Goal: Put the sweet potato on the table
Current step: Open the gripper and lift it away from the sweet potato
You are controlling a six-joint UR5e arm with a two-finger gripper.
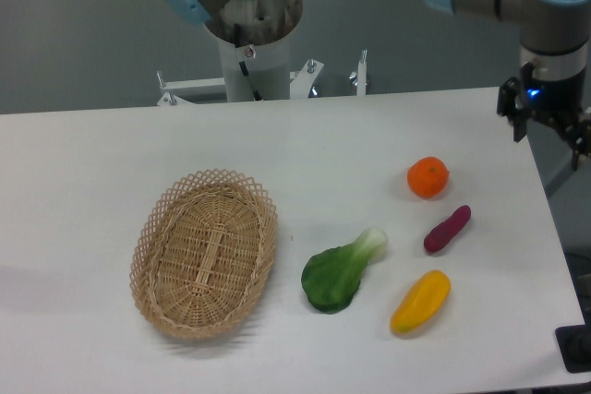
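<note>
The sweet potato [447, 229] is a small slim reddish-purple tuber. It lies on the white table [92, 163] at the right, between the orange fruit and the yellow-orange pepper. My gripper [550, 131] hangs over the table's far right edge, well behind and to the right of the sweet potato. Its dark fingers [513, 119] stand apart, open, with nothing between them.
A round orange fruit [428, 177] lies behind the sweet potato and a yellow-orange pepper [420, 302] lies in front of it. A green bok choy [340, 271] lies mid-table. An oval wicker basket [205, 252] with nothing in it sits at the left. The robot base [254, 53] stands at the back.
</note>
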